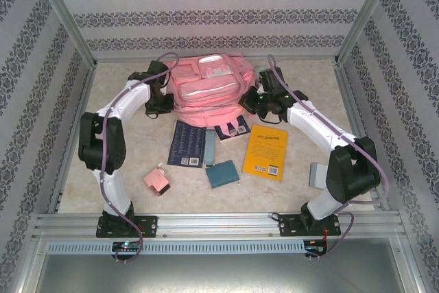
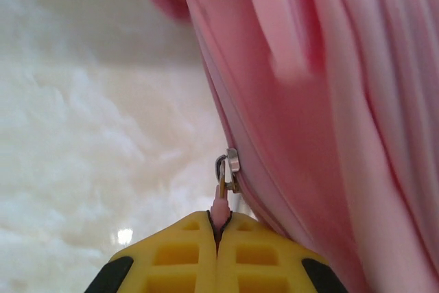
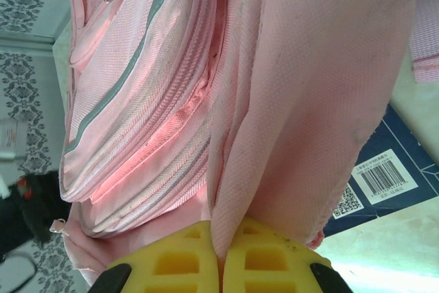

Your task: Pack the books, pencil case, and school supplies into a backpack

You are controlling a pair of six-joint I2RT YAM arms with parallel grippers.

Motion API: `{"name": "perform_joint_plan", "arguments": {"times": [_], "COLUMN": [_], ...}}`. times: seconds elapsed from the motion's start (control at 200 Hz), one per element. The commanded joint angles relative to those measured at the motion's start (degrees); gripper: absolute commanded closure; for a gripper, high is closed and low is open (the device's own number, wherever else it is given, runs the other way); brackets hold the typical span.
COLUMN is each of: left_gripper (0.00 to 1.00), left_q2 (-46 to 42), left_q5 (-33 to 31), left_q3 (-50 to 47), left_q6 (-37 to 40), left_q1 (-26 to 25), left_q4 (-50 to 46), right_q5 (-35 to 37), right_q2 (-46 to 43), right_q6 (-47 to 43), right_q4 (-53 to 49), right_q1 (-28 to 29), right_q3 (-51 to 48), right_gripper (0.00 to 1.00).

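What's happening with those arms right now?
Left gripper shut on zipper pull. Right gripper shut on backpack fabric. Books out on table. Navy book partly under backpack.

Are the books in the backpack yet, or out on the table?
Out: left navy book, right navy book and yellow book lie on the table, outside the backpack.

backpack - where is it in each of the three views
Top external: backpack at top centre.
Left wrist: backpack on the right, zip pull pinched in left tool.
Right wrist: backpack across centre and left, a fold in right tool.
Shared landmark: navy book at its near edge, top and right wrist views.
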Motion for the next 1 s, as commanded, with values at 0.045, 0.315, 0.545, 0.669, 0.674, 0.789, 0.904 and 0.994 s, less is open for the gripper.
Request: {"name": "perform_joint_plan", "arguments": {"times": [0.045, 0.315, 0.545, 0.669, 0.674, 0.789, 0.904, 0.994], "left_gripper": [1.00, 1.00, 1.00, 1.00, 1.00, 1.00, 1.00, 1.00], "left_q2": [7.03, 3.76, -9.83, -15.22, -15.42, -17.16, -16.82, -16.37], "left_q5": [-8.11, -13.05, -15.75, -16.35, -16.35, -16.36, -15.58, -15.59], "left_q3": [8.58, 6.81, -7.75, -13.77, -13.98, -16.95, -18.02, -17.97], "left_q6": [-0.55, -3.37, -5.00, -5.21, -5.25, -6.06, -6.78, -7.17], "left_q1": [3.53, 4.56, 9.39, 11.03, 11.07, 11.31, 11.28, 11.28], "left_q4": [0.50, 1.44, 2.44, 2.47, 2.50, 2.76, 3.41, 3.51], "right_q5": [-3.19, -3.47, -4.35, -5.42, -5.38, -5.83, -5.46, -5.23], "right_q2": [-3.92, -0.41, 10.00, 18.47, 18.94, 26.68, 33.22, 37.20], "right_q6": [-3.34, -6.38, -8.80, -9.79, -9.83, -9.53, -9.82, -9.89], "right_q4": [0.14, -0.30, 0.29, 0.23, 0.23, 0.10, -1.13, -2.70], "right_q1": [-2.12, -2.12, -0.83, 0.92, 0.98, 2.50, 3.55, 3.85], "right_q3": [0.42, 2.45, 12.19, 20.53, 20.86, 28.82, 36.51, 41.84], "right_gripper": [1.00, 1.00, 1.00, 1.00, 1.00, 1.00, 0.93, 0.79]}}
